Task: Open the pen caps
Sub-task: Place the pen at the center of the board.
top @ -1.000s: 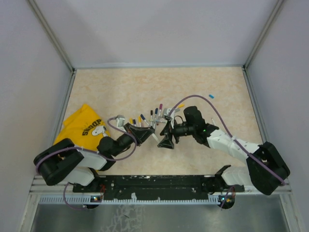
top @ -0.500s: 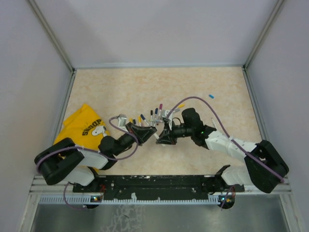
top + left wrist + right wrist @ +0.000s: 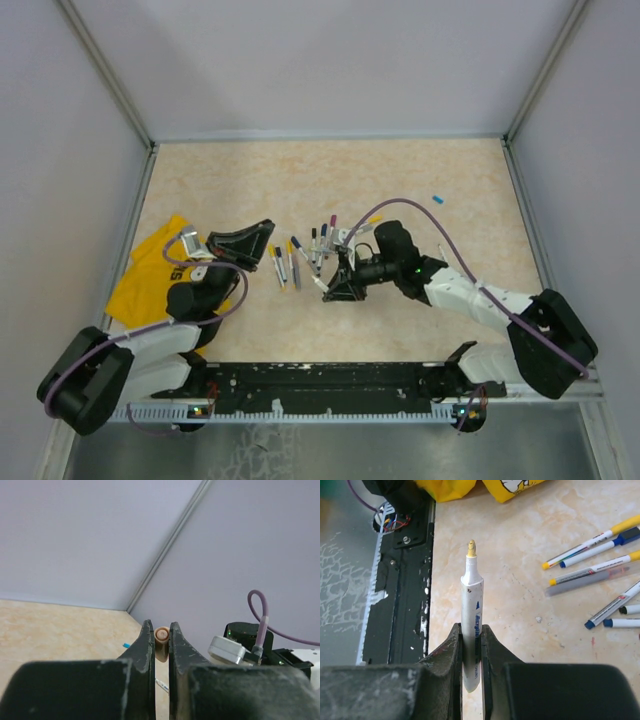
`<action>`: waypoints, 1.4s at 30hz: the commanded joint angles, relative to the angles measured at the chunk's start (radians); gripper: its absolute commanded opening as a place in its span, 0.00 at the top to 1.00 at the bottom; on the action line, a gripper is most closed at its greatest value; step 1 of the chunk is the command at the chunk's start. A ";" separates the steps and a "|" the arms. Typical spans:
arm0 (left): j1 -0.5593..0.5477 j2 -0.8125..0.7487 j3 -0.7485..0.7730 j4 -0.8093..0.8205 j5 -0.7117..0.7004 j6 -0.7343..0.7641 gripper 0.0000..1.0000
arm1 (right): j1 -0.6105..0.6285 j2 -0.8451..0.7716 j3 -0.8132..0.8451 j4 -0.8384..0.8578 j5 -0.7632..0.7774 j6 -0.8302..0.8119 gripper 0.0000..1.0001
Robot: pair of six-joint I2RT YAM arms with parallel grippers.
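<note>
My left gripper [image 3: 161,639] is shut on a short tan-yellow pen cap [image 3: 161,641], held up off the table at the left [image 3: 266,228]. A white-barrelled pen [image 3: 471,612] stands in my right gripper [image 3: 471,636], which is shut on it, and its yellow tip [image 3: 471,548] is bare. In the top view that right gripper [image 3: 330,288] is low over the table's middle, well apart from the left one. Several more pens [image 3: 300,252] lie in a loose row behind it, also seen in the right wrist view [image 3: 592,542].
A yellow cloth [image 3: 148,282] lies at the left under my left arm. A loose blue cap [image 3: 437,199] sits far right, also in the left wrist view [image 3: 126,645]. The black base rail [image 3: 320,378] runs along the near edge.
My right gripper closed on the pen's barrel. My left gripper then drew back to the left with the cap, leaving the pen's tip bare.
</note>
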 commanded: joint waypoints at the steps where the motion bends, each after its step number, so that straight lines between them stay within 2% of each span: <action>1: 0.031 -0.073 -0.003 0.066 -0.019 -0.008 1.00 | -0.006 -0.007 0.016 -0.035 -0.036 -0.039 1.00; 5: 0.044 -0.168 -0.035 -0.008 -0.032 0.003 1.00 | -0.030 -0.019 0.049 -0.145 -0.014 -0.136 1.00; 9: 0.048 -0.290 -0.062 -0.172 -0.036 0.020 1.00 | -0.087 -0.056 0.110 -0.351 0.033 -0.294 1.00; 15: 0.047 -0.460 -0.077 -0.497 -0.033 0.017 1.00 | -0.281 -0.104 0.218 -0.610 0.042 -0.397 1.00; 20: 0.048 -0.535 -0.090 -0.643 0.005 0.022 1.00 | -0.415 -0.134 0.241 -0.707 0.219 -0.397 1.00; 23: 0.048 -0.539 -0.096 -0.670 0.043 0.022 1.00 | -0.476 -0.147 0.217 -0.744 0.316 -0.405 1.00; 29: 0.048 -0.517 -0.105 -0.676 0.096 -0.003 1.00 | -0.516 -0.181 0.143 -0.736 0.514 -0.397 1.00; 42: 0.048 -0.497 -0.176 -0.607 0.108 -0.056 1.00 | -0.573 -0.092 0.128 -0.725 0.655 -0.325 1.00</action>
